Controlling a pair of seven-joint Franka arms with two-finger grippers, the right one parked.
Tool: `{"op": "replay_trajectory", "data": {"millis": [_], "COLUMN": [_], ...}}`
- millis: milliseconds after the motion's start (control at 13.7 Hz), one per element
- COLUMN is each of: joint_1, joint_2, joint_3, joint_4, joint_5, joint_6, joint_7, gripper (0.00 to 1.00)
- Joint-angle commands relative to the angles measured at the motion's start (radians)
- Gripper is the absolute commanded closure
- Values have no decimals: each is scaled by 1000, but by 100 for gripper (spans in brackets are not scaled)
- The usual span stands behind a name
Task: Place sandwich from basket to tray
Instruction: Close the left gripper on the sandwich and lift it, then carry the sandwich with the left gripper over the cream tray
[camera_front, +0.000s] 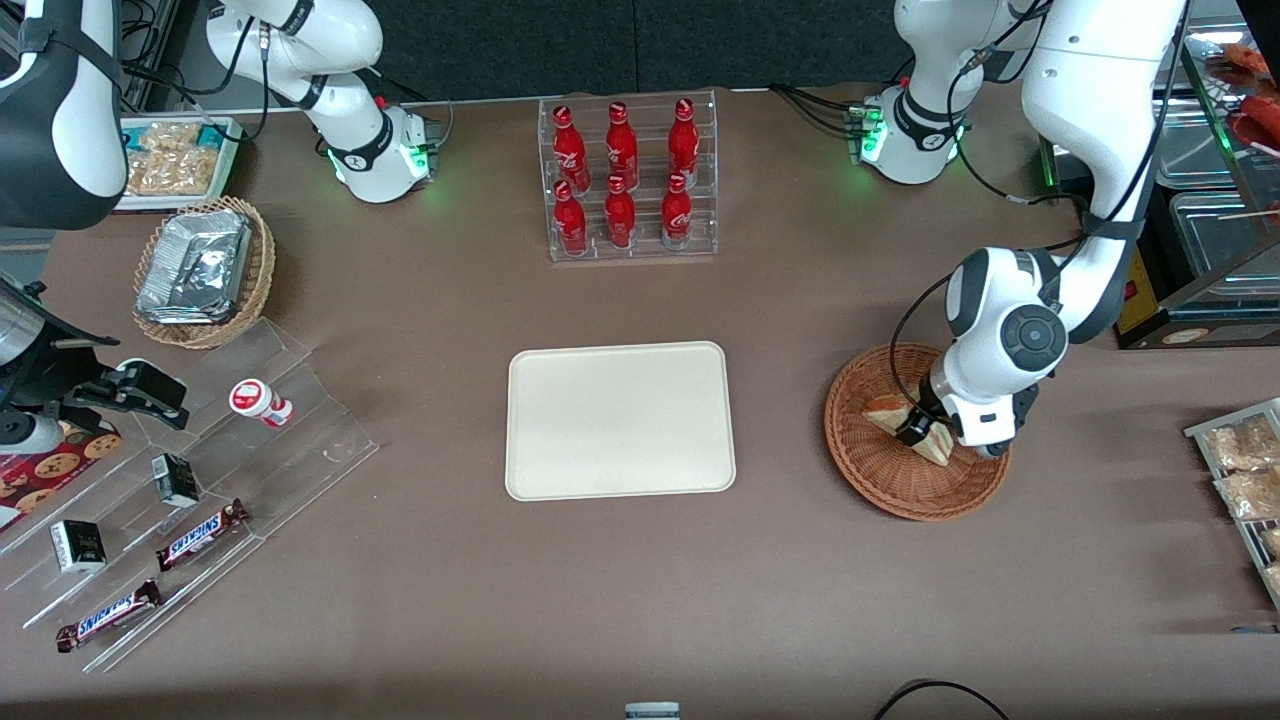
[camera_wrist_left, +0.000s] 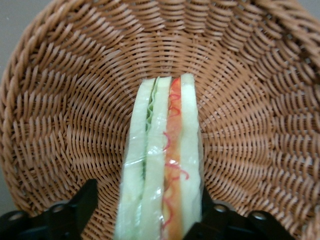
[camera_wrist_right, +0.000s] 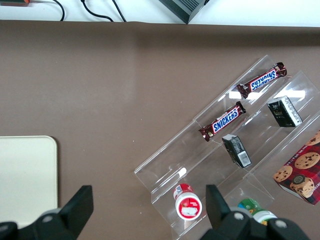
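Observation:
The sandwich (camera_wrist_left: 162, 160), a clear-wrapped wedge of white bread with green and red filling, lies in the round reddish-brown wicker basket (camera_wrist_left: 65, 110). My gripper (camera_wrist_left: 147, 202) is down in the basket, open, with one black finger on each side of the sandwich. One finger (camera_wrist_left: 82, 202) stands a small gap off the wrap, and the other is against it. In the front view the gripper (camera_front: 925, 430) hides the middle of the sandwich (camera_front: 884, 412) inside the basket (camera_front: 870, 475). The cream tray (camera_front: 620, 420) lies flat beside the basket, toward the parked arm's end, with nothing on it.
An acrylic rack of red cola bottles (camera_front: 632, 180) stands farther from the front camera than the tray. A tan wicker basket with foil trays (camera_front: 200, 270) and a stepped acrylic rack with candy bars (camera_front: 190, 500) sit toward the parked arm's end. Bagged snacks (camera_front: 1245, 470) lie at the working arm's end.

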Motion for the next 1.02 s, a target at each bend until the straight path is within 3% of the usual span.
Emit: {"op": "replay_trajectory", "data": {"millis": [0,73,219,510,802,948], "joint_1": [-7,-6,-7,-13,-26,-77], "joint_2": [12,8,-8,-93,-86,-64], "joint_3": [2,2,2,-12,-157,-208], "joint_4": [-2,-2,2,85,330,412], "joint_5": [6,8,6,14,12,14], "joint_6": [23,20,6,-197,-493,-526], "joint_7": [-19,-19,-23,27,64,64], "gripper": [75,91,100,100,100,100]}}
